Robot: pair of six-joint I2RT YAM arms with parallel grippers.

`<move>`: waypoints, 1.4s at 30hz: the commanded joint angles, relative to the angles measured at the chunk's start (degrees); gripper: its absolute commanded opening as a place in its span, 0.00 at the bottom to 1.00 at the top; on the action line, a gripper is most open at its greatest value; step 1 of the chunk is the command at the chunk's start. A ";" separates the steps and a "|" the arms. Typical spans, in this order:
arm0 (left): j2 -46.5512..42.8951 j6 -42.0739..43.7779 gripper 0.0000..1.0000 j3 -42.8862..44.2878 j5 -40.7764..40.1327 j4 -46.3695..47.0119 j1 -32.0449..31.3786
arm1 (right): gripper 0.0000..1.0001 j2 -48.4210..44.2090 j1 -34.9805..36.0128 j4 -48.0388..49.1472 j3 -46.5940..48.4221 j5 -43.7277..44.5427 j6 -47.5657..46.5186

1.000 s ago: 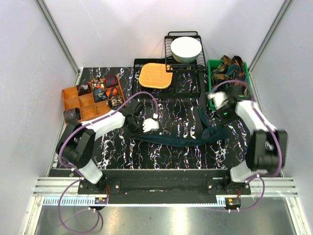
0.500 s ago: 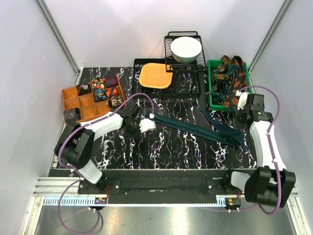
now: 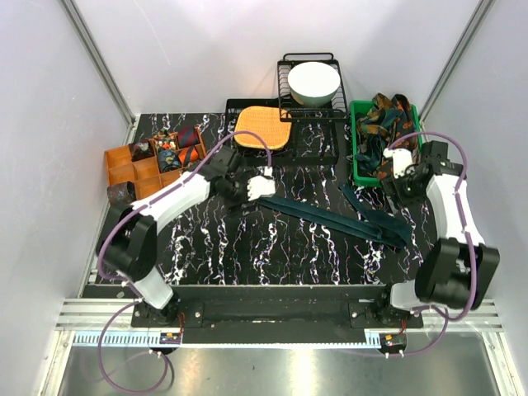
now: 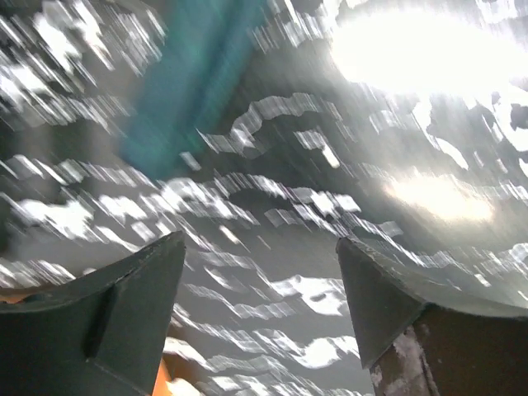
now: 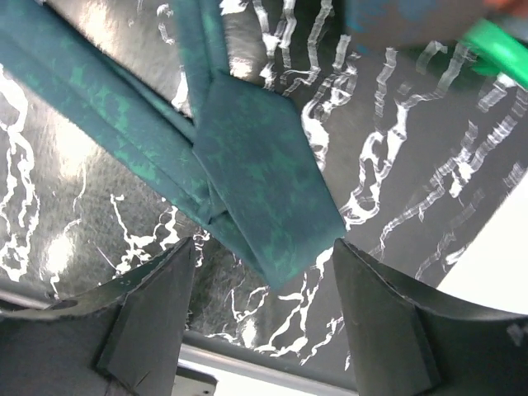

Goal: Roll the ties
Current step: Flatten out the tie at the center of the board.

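Note:
A plain dark teal tie (image 3: 330, 218) lies stretched flat across the marble table, its narrow end near the left gripper and its wide end folded at the right. My left gripper (image 3: 261, 186) hovers just left of the narrow end, open and holding nothing; in the blurred left wrist view the tie (image 4: 194, 78) sits beyond the gripper (image 4: 260, 243). My right gripper (image 3: 394, 181) hangs open above the wide end. In the right wrist view the pointed wide end (image 5: 264, 190) lies just ahead of the gripper (image 5: 264, 243), touching neither finger.
A green bin (image 3: 356, 165) at the back right holds several patterned ties (image 3: 386, 124). An orange divider box (image 3: 124, 169) at the left holds rolled ties (image 3: 177, 153), with one roll (image 3: 121, 194) in its front left corner. An orange mat (image 3: 262, 128) and a wire rack with a white bowl (image 3: 313, 81) stand at the back.
Both grippers opened and let go of the teal tie, which went from a sagging lifted band to lying straight on the table. The left gripper moved back; the right swung to the right.

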 commanded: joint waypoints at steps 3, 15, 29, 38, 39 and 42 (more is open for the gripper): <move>10.23 5.56 0.82 10.61 4.78 2.36 -2.27 | 0.73 5.17 0.14 -4.58 4.23 -5.25 -8.21; 24.38 9.24 0.75 17.92 -3.38 2.19 -3.94 | 0.65 8.51 0.31 -3.35 5.37 -0.67 -9.18; 6.03 14.35 0.31 -7.64 -6.47 -9.41 -3.95 | 0.61 11.95 1.19 -5.46 9.95 -4.72 -6.45; -0.39 7.93 0.63 -7.31 -3.04 -9.41 -3.95 | 0.55 11.76 13.14 2.27 4.84 3.54 -1.80; -0.40 7.76 0.65 -6.95 -2.78 -9.33 -3.95 | 0.57 12.38 15.15 2.54 5.19 4.50 -1.44; 0.21 7.49 0.69 -5.81 -2.34 -8.45 -3.60 | 0.64 14.49 18.32 2.45 7.13 4.69 0.05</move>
